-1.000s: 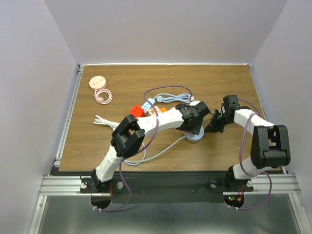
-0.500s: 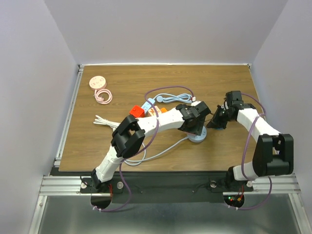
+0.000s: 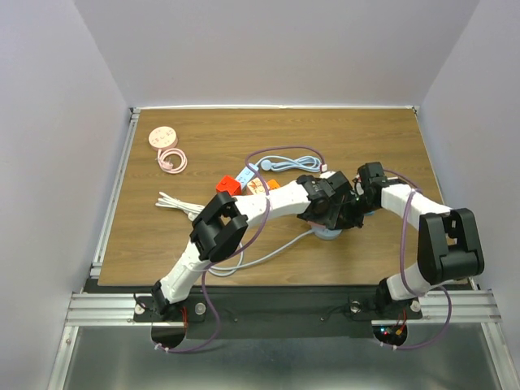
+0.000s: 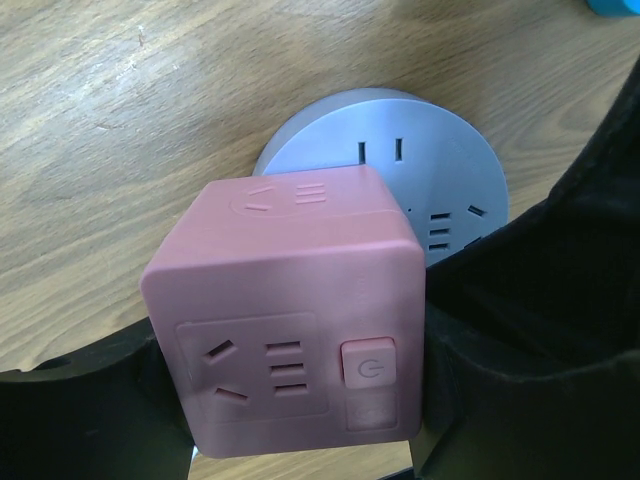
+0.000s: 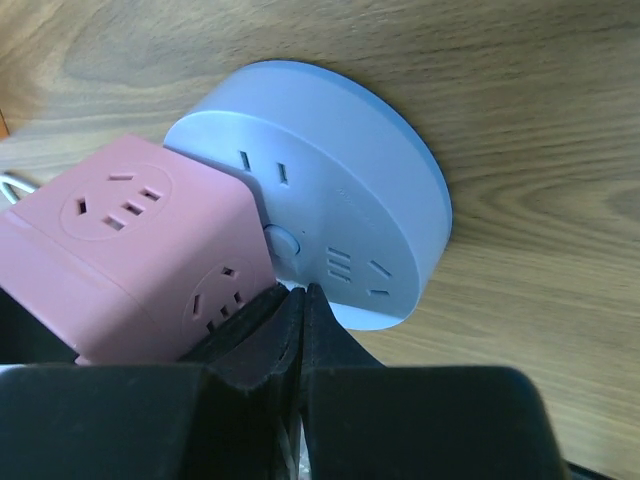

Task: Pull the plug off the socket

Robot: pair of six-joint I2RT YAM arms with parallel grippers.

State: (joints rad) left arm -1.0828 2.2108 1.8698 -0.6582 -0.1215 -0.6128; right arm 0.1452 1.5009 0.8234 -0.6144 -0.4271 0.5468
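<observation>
A pink cube plug (image 4: pixel 290 310) sits plugged on a round blue-grey socket (image 4: pixel 420 150) on the wooden table. My left gripper (image 4: pixel 295 400) is shut on the pink cube, one black finger on each side. In the top view the left gripper (image 3: pixel 329 213) covers the cube above the socket (image 3: pixel 327 235). My right gripper (image 5: pixel 300 292) is shut and empty, its tips touching the socket (image 5: pixel 340 200) top right beside the pink cube (image 5: pixel 130 250). In the top view the right gripper (image 3: pixel 355 213) is just right of the left one.
A pink round socket with coiled cord (image 3: pixel 165 145) lies far left. A red cube (image 3: pixel 228 185), a light blue cable (image 3: pixel 280 163) and white cables (image 3: pixel 175 201) lie behind the left arm. The socket's white cord (image 3: pixel 268 253) runs toward the front.
My right gripper moved a little to the left and now touches the socket beside the cube. The left gripper has stayed on the pink cube.
</observation>
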